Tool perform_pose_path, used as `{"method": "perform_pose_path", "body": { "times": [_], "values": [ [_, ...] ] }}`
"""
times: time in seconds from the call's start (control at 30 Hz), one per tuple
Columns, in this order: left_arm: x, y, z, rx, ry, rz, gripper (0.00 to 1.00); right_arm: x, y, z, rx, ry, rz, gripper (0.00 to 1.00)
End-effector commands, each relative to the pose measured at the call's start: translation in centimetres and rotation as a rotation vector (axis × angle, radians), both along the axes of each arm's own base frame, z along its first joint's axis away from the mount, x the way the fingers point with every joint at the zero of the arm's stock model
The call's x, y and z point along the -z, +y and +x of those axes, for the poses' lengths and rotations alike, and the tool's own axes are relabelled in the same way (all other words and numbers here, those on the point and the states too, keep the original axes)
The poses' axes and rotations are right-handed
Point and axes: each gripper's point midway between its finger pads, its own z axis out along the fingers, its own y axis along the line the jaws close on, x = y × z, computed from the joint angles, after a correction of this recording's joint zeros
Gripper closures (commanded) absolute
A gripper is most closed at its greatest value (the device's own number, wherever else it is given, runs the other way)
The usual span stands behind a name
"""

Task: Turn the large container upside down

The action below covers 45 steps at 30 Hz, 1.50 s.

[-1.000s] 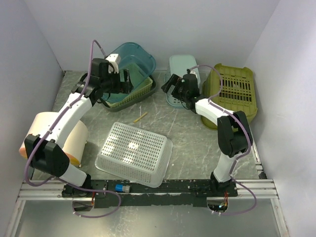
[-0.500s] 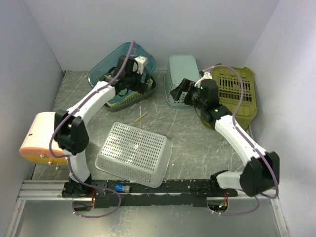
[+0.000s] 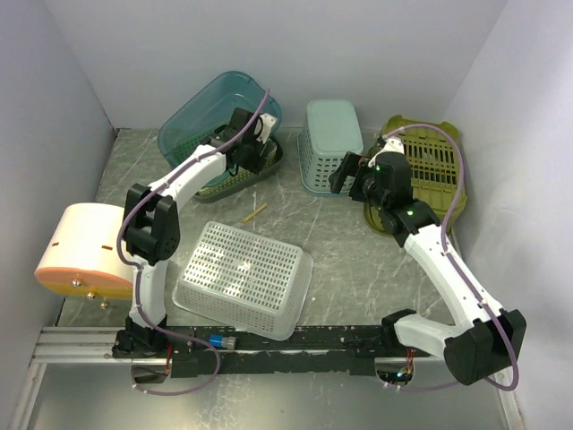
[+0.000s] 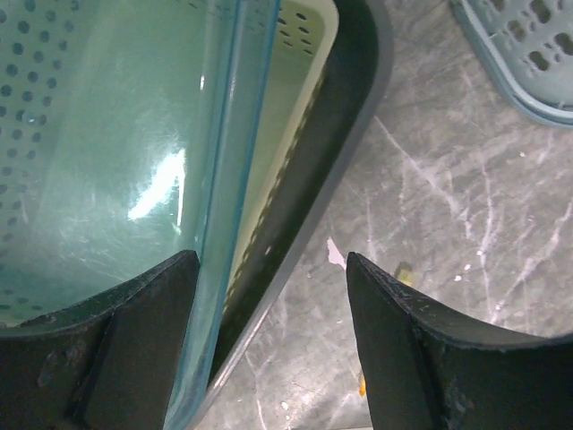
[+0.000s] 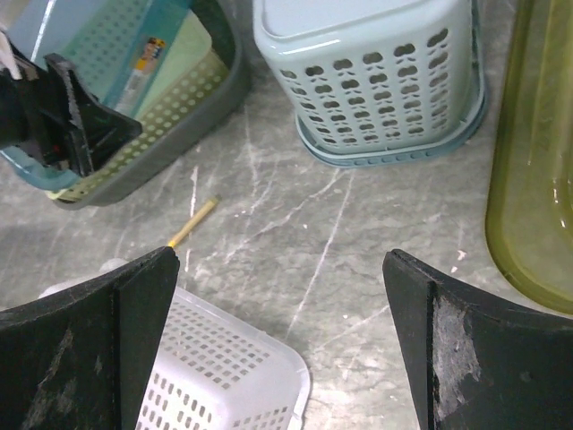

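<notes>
— where is the teal tub (image 3: 208, 109) sitting?
— at the back left, nesting in a yellow basket (image 4: 288, 116).
— and the left gripper (image 4: 269, 269)?
— it has been reaching in since a second ago and is straddling the tub's rim, jaws apart.
— the right gripper (image 5: 279, 258)?
— hanging wide apart, having drifted rightward near the pale blue basket (image 5: 367, 72).

No text, brand or number could be read anywhere. One small sticker (image 5: 143, 64) with orange and blue marks sat at the wall of the teal tub (image 5: 89, 45), but its print was too small to make out.
</notes>
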Motion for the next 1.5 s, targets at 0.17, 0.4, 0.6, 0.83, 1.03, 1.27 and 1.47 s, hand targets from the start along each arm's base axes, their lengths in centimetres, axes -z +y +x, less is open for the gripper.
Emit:
{"method": "perform_pose_path", "body": {
  "times": [0.17, 0.4, 0.6, 0.83, 1.03, 1.27, 1.47],
  "values": [
    [-1.5, 1.5, 3.3, -0.042, -0.105, 0.052, 0.21, 0.2, -0.4, 0.8, 0.012, 0.013, -0.032, 0.0],
    [-0.1, 1.6, 4.3, -0.046, -0.087, 0.045, 0.29, 0.3, -0.5, 0.5, 0.012, 0.018, -0.029, 0.0],
    [-0.2, 2.0, 4.9, -0.054, -0.109, 0.072, 0.32, 0.0, -0.8, 0.4, 0.022, 0.017, -0.035, 0.0],
    [-0.6, 2.2, 4.6, -0.052, -0.127, 0.063, 0.46, 0.5, -1.0, 0.2, 0.034, 0.029, -0.031, 0.0],
    [-1.0, 2.2, 4.5, -0.052, -0.118, 0.068, 0.79, 0.5, -0.7, 0.2, 0.02, 0.03, -0.028, 0.0],
    [-5.9, 2.5, 4.2, -0.055, -0.169, 0.051, 0.93, 0.5, -0.4, 0.3, 0.001, 0.023, -0.021, 0.0],
    [-14.6, 2.7, 2.5, -0.073, -0.27, -0.05, 0.93, 0.8, 0.1, 0.5, -0.021, 0.04, -0.026, 0.0]
  ]
}}
